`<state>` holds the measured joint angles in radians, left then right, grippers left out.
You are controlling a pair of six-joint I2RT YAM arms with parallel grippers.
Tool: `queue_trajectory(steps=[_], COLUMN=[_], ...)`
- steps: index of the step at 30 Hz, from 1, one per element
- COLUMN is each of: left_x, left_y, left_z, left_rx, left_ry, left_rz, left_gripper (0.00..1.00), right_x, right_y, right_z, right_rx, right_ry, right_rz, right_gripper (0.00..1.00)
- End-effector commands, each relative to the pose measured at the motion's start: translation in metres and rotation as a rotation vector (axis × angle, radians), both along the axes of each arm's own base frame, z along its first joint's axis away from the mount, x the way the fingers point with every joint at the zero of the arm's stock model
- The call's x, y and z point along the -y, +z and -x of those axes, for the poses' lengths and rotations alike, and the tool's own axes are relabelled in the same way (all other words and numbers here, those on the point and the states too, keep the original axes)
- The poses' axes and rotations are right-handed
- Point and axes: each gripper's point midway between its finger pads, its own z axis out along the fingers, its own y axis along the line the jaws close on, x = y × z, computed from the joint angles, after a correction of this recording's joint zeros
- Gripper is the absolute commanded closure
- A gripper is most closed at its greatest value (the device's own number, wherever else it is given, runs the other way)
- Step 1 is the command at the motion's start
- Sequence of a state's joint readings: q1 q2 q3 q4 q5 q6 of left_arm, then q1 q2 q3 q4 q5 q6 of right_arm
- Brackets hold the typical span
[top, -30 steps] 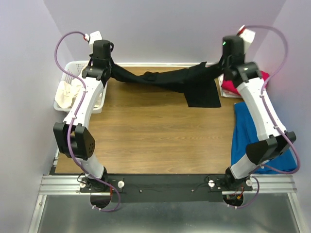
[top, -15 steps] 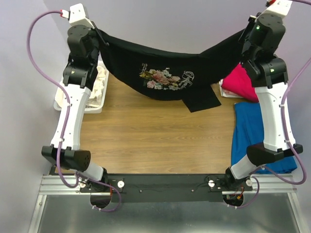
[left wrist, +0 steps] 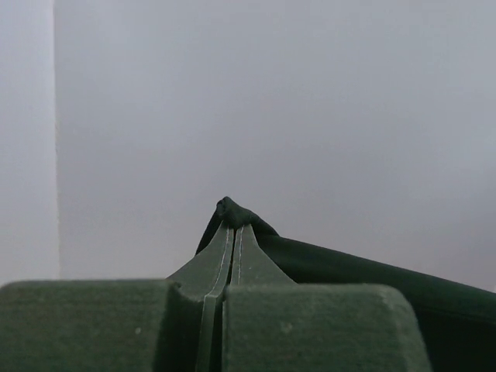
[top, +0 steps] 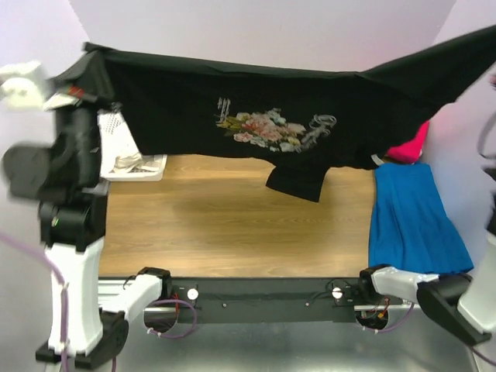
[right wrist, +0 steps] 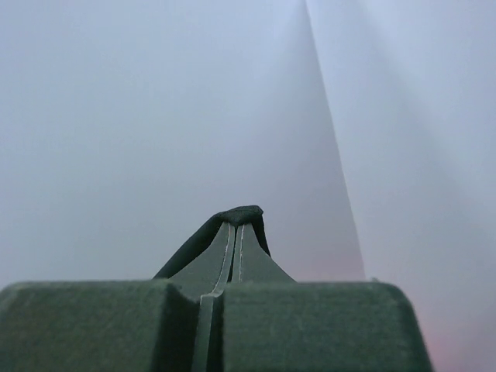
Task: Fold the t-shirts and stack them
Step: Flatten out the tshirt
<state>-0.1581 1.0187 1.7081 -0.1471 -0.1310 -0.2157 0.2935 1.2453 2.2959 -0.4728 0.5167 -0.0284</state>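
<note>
The left hand (left wrist: 232, 225) is closed tight on a pinch of the black t-shirt (top: 170, 101), with a nub of dark cloth bulging above its fingertips. The right hand (right wrist: 235, 225) is clamped the same way on the opposite corner. Between them the shirt hangs spread wide and high above the bench (top: 232, 225), its upper edge nearly taut. Its chest faces the top camera, with the pink-rose print (top: 263, 128) and white lettering (top: 322, 125) near its middle. One sleeve (top: 298, 180) droops below the lower edge. Behind the shirt's right side a pink t-shirt (top: 411, 146) peeks out, and a blue cloth (top: 415, 217) lies along the bench's right edge, nearer the arms. At far left sits a white lattice basket (top: 115, 124) holding cream cloth (top: 128, 160).
</note>
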Motion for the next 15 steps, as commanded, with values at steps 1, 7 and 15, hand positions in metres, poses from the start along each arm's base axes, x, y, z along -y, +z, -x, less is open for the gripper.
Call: queue_trajectory(steps=[1, 7, 15], left_x=[-0.009, -0.007, 0.0], left_y=[0.03, 0.019, -0.029], left_z=[0.037, -0.026, -0.137], left_rx=[0.131, 0.045, -0.126], left_ry=[0.034, 0.071, 0.116], left_rz=[-0.029, -0.025, -0.013], left_gripper=[1.0, 1.0, 1.0], right_x=[0.003, -0.007, -0.026], right_y=[0.045, 0.035, -0.005], right_z=[0.043, -0.024, -0.131], right_rx=[0.192, 0.126, -0.022], right_ry=[0.034, -0.04, -0.118], right_rz=[0.017, 0.063, 0.105], right_gripper=[0.99, 0.99, 0.99])
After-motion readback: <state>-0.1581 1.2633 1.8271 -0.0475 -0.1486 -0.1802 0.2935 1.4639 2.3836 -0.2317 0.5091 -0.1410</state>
